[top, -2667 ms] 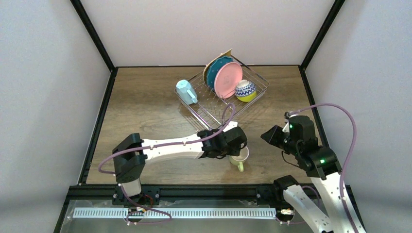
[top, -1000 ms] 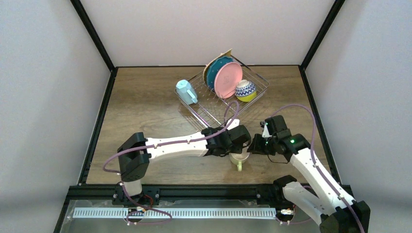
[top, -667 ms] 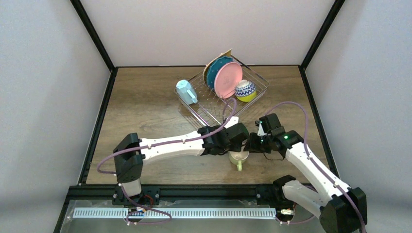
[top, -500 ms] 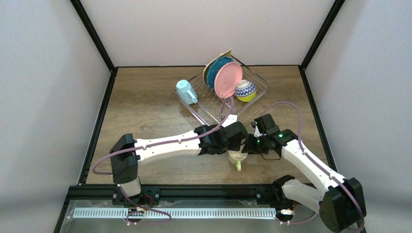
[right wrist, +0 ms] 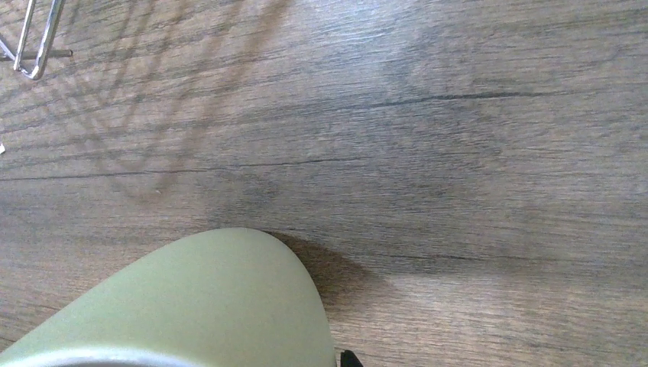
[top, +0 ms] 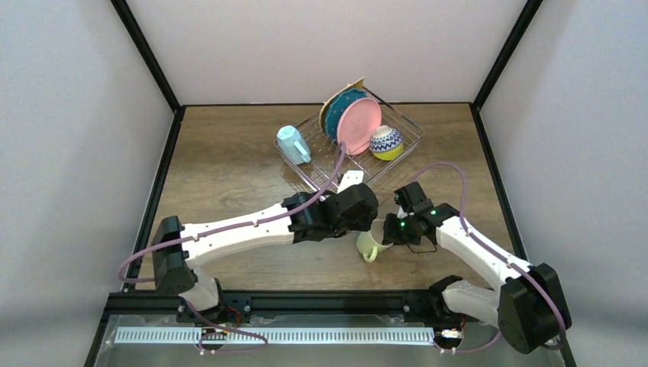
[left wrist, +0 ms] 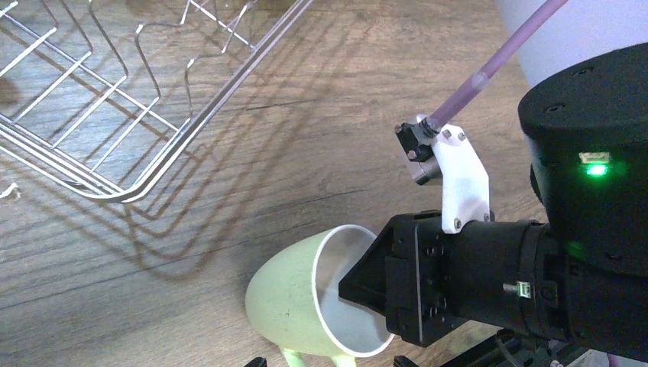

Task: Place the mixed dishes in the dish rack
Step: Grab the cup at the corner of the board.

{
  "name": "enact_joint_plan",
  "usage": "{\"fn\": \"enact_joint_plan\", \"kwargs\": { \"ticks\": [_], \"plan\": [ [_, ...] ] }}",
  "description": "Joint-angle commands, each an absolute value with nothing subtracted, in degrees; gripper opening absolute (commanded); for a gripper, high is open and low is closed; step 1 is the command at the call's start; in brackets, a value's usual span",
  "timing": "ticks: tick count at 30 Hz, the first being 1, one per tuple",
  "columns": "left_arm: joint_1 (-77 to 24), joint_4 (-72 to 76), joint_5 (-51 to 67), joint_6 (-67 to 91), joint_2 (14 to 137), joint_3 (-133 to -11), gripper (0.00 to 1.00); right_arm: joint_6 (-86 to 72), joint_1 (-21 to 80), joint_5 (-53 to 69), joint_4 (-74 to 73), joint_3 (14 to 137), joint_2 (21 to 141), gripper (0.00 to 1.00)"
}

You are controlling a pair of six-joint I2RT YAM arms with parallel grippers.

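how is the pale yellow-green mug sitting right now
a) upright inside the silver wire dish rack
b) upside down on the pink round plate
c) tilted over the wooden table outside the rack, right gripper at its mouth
c: the pale yellow-green mug leans over the wooden table, short of the silver wire dish rack, and the right gripper has one finger inside its rim.

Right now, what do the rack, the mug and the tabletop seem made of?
Rack: metal wire, shiny silver, probably steel; thin glinting rods.
Mug: ceramic or plastic, cannot tell which; smooth pale-green wall with a soft sheen, white inside.
Tabletop: matte wood or wood-look laminate; brown grain lines, cannot tell which.
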State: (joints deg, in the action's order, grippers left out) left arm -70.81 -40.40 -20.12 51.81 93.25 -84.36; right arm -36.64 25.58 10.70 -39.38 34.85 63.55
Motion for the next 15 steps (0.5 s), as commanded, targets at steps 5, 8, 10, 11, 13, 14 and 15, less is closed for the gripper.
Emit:
{"fn": "enact_joint_plan", "kwargs": {
  "ticks": [5,8,10,11,13,14,15],
  "plan": [
    [-71.01,-43.78,-22.49,51.96,89.17,-83.41,0.95,-40.96,25.83,10.16,-40.5,34.75,57.06,0.01],
    [-70.88,-44.18,-22.28,53.09,87.95,-83.34,0.95,-43.19,25.83,11.14,-39.87,35.42,52.62,0.01],
    [-70.57,-43.68,-20.81,53.99,86.94,-83.11,0.96,-45.1,25.79,11.78,-38.72,36.12,48.97,0.01],
    [-70.28,-43.39,-19.89,54.56,86.38,-82.92,0.98,-45.96,25.82,11.93,-38.08,36.57,47.61,0.01],
    [-69.51,-42.45,-17.68,55.85,85.12,-82.6,0.98,-47.32,25.83,11.68,-37.04,37.81,45.47,0.01],
    [-68.99,-41.67,-16.54,56.49,84.23,-82.4,0.98,-47.96,25.89,11.23,-36.38,38.54,44.7,0.01],
    [-68.49,-40.87,-15.34,57.16,82.95,-82.17,0.98,-48.48,25.87,10.8,-35.79,39.26,43.93,0.01]
  ]
}}
